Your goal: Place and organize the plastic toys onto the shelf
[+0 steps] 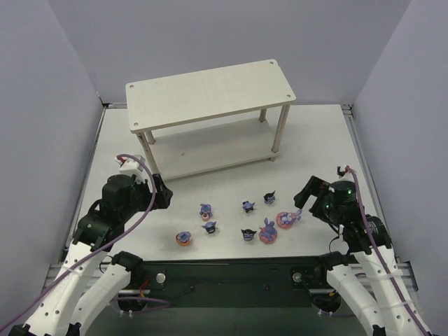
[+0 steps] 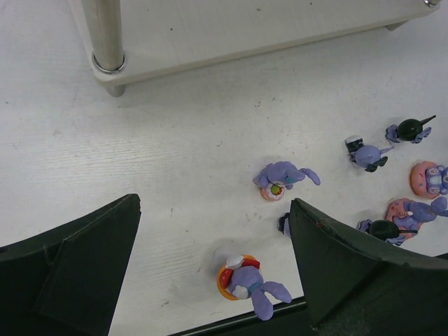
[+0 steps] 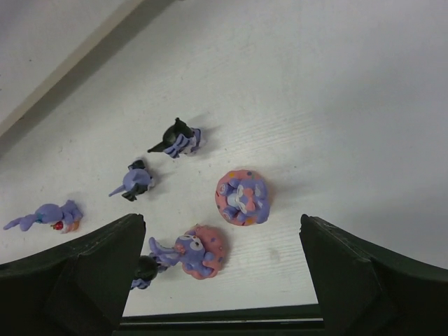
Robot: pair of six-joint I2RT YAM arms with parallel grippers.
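Both jaws gape wide and empty; closing the right gripper among the crowded plastic toys by the near edge could topple neighbours.

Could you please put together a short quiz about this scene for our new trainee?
1. True or false: the top board of the shelf is bare.
2. The left tool and the right tool are: A) both open and empty; B) both shut on a toy; C) one open, one shut.
3. How many plastic toys lie on the table?
Key: 1 true; 2 A; 3 eight.
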